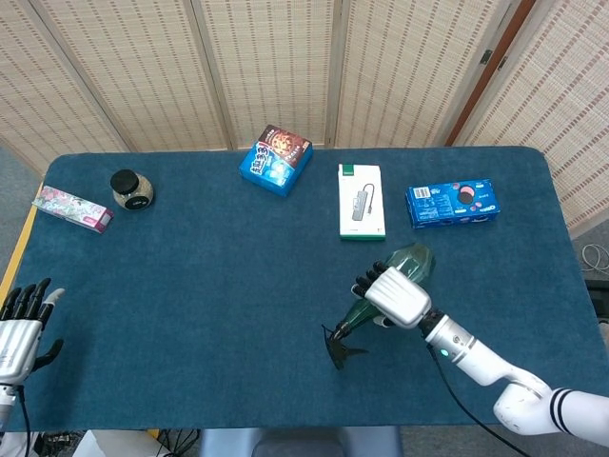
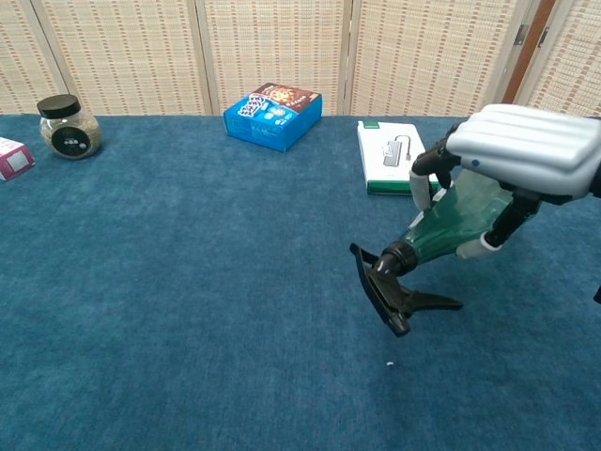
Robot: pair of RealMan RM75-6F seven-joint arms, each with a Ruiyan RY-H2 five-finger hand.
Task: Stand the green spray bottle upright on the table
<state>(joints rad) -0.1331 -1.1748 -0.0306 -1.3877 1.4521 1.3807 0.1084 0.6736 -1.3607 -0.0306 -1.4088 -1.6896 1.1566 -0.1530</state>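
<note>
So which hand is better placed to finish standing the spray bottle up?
Right. The right hand already grips the green spray bottle, tilted with its nozzle low. The left hand sits open at the table's far left edge.

Lab setup: blue-cloth table (image 1: 190, 276), woven screens (image 1: 266, 67) behind.
</note>
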